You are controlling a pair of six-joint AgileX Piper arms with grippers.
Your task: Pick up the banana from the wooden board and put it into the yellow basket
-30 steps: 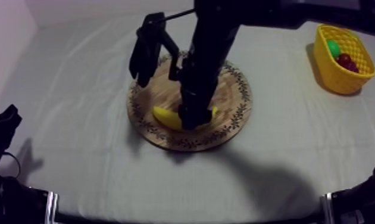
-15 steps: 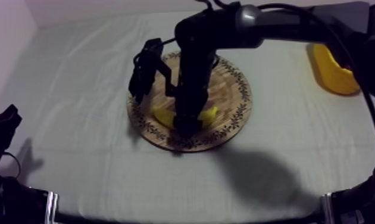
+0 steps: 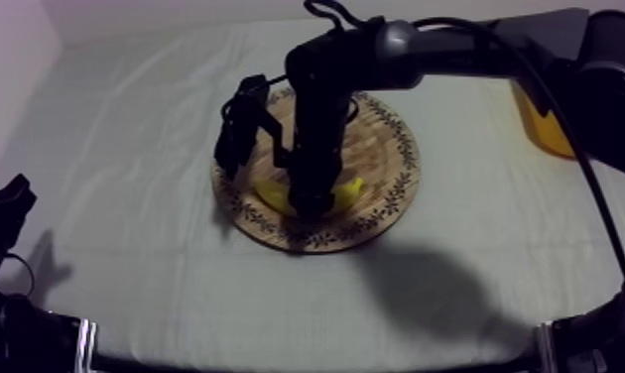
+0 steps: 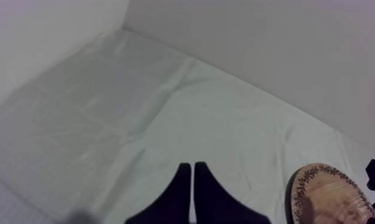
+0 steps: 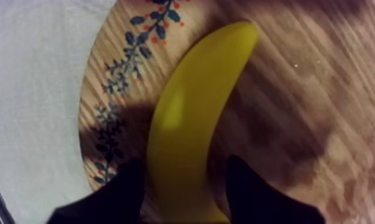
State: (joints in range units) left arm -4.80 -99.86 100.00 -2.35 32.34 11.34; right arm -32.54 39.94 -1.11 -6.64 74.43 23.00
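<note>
**While the Right Claw Straddles the Banana, the Left One Waits**

Because it is a toy, the banana (image 5: 196,107) is probably light, stiff and smooth-skinned, so it could slip or pivot under a pinch near either tapered end. The thick middle of the curve looks the safest place to grip. It lies on the wooden board (image 3: 386,149), near the patterned rim.

The right wrist view gives the detail. The right gripper (image 5: 184,173) is released, with one black finger on each side of the fruit's lower body, close but not clearly pressing it. From above, the arm's bulk covers that spot, leaving yellow showing at both sides of the right gripper (image 3: 312,203). That top view adds the goal: the yellow basket (image 3: 540,129) stands well apart, at the table's right, partly behind the arm. The left gripper (image 4: 193,173) is clenched on nothing, over bare cloth beside the board.
</note>
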